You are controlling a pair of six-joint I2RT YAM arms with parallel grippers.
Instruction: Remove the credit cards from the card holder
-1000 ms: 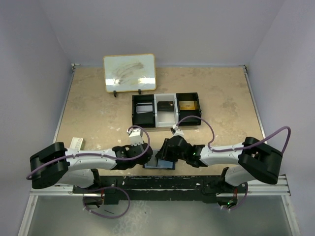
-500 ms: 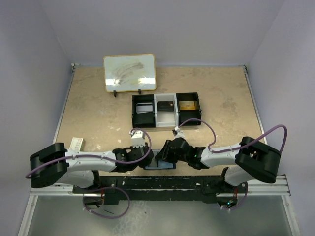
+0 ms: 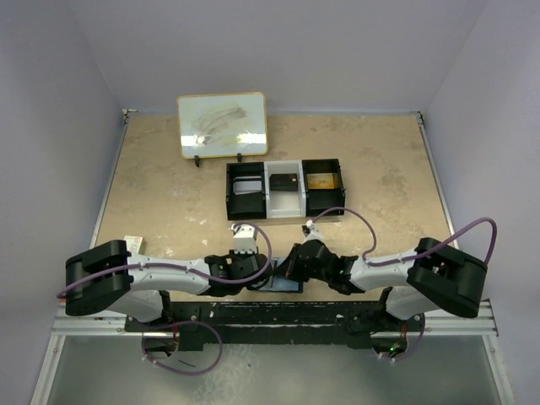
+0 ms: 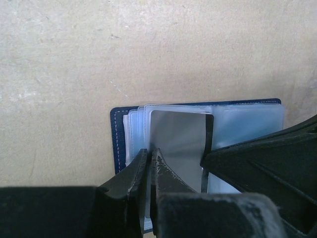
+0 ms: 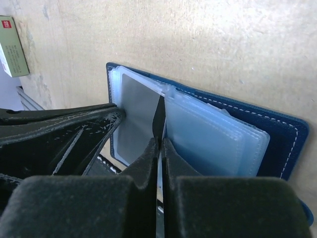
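Note:
The card holder (image 3: 283, 283) lies open near the table's front edge, navy blue with pale sleeves (image 4: 247, 121) fanned out. A grey credit card (image 4: 178, 139) with a dark edge (image 5: 158, 116) stands up between the sleeves. My left gripper (image 4: 150, 151) is shut on the left edge of the sleeve around that card. From the other side my right gripper (image 5: 159, 141) is shut on the card's dark edge. In the top view the two grippers (image 3: 260, 275) (image 3: 292, 268) meet over the holder and hide most of it.
A black three-compartment tray (image 3: 285, 190) stands behind the arms, with a framed whiteboard (image 3: 223, 125) further back. A small box (image 3: 133, 245) lies at the left, also seen in the right wrist view (image 5: 12, 44). The table's front rail (image 3: 278, 316) runs just below the holder.
My right gripper stood partly open half a second ago and has closed; the left was already shut. The left arm has shifted slightly right toward the holder; the right gripper dipped slightly onto it.

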